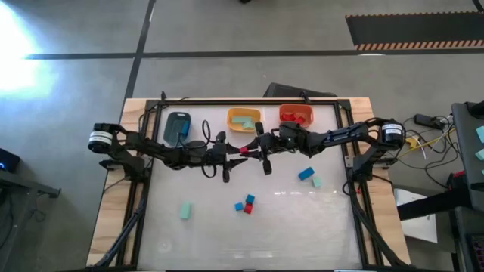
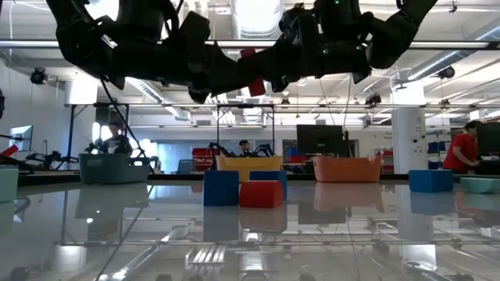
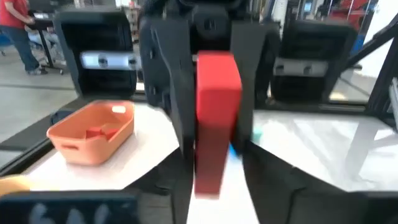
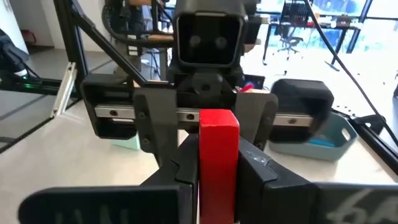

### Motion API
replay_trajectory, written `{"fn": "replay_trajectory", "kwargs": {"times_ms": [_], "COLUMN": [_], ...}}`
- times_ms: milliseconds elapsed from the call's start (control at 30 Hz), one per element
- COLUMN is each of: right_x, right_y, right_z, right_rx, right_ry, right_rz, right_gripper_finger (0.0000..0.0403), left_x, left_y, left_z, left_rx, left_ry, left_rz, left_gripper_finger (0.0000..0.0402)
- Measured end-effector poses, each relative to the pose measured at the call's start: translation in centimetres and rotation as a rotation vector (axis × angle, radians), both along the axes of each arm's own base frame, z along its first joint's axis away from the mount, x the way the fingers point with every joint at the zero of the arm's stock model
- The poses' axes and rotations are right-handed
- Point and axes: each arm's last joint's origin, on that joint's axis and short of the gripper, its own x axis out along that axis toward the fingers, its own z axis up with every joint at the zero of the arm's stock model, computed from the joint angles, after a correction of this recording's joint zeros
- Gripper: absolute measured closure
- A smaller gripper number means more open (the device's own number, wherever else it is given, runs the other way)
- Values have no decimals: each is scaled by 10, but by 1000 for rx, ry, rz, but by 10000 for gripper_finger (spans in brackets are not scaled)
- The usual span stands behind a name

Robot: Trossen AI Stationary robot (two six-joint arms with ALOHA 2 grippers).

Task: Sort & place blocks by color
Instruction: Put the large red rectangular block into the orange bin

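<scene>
While only my right end effector pinches one red bar (image 1: 243, 150) just below the yellow-orange bin (image 1: 244, 119), mistimed release could drop it.

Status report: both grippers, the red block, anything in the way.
Left gripper and right gripper meet mid-air above the table, right shut on red block, left opening, handover. Orange-red bin close behind. Nothing in the way.

3 bins (image 1: 244, 119) in a row along the table's (image 1: 227, 227) far edge, loose blocks (image 1: 245, 203) nearer
</scene>
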Motion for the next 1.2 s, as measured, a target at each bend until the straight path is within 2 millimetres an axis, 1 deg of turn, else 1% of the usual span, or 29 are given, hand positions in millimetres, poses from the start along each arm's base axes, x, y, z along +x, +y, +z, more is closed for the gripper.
{"fn": "replay_trajectory", "kwargs": {"times_ms": [67,167,267,333,400,467,500,600,667,733,867,967,1133,1200], "right_x": [-3,-10,-23,-31,-40,-48,-52,-62,-68,-76,-91,-101,-107,-107], "right_y": [-3,-8,-14,-22,-36,-55,-65,-99,-122,-144,-174,-185,-194,-197], "right_z": [2,4,7,19,30,39,42,48,46,40,19,4,-8,-12], "right_rx": [4,13,-72,-192,-304,-342,-340,-302,-277,-254,-179,-119,-79,-79], "right_ry": [18,103,260,408,582,733,796,902,964,1011,1115,1220,1274,1292], "right_rz": [-9,-65,-229,-364,-505,-594,-603,-618,-639,-653,-623,-604,-617,-628], "right_gripper_finger": [358,358,358,358,358,358,358,358,358,358,358,358,357,341], "left_x": [-3,-10,-19,-28,-38,-48,-52,-63,-68,-72,-76,-77,-72,-71], "left_y": [0,0,0,0,0,0,0,0,0,0,0,0,0,0], "left_z": [1,3,7,14,19,24,27,35,39,42,46,45,39,36], "left_rx": [0,-2,-21,-40,-65,-96,-112,-147,-159,-172,-175,-187,-193,-193], "left_ry": [22,78,155,194,244,279,285,288,286,276,267,268,298,311], "left_rz": [0,0,24,43,51,63,70,96,100,103,103,106,110,112], "left_gripper_finger": [251,212,187,180,179,178,178,178,178,178,178,178,178,178]}}
